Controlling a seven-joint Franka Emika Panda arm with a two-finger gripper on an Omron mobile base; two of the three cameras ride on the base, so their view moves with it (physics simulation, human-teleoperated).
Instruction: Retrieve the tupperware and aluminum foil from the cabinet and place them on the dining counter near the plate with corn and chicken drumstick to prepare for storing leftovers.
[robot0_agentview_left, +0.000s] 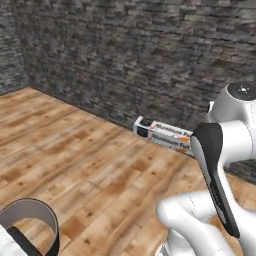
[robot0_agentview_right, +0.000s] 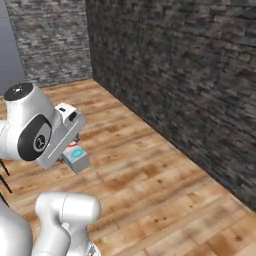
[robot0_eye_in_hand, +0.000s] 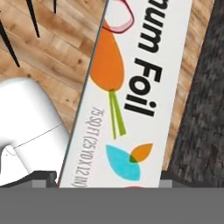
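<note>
my arm (robot0_agentview_left: 227, 150): glossy white rounded shells, fat tubular links. right side of left base frame: round white joint cap on top with small dark centre mark, long black tapered panel running down link below it. lower left of that frame, not part of my arm: grey curved band with black strap on white body. left of right base frame: dark grey disc (robot0_agentview_right: 34, 141) with faint pale emblem on joint side, flat grey wrist block beside it, white elbow below.

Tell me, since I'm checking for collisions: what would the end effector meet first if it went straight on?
Most likely the aluminum foil box, which sits right in front of the end effector and seems already between its fingers; past that, probably the wood floor.
</note>
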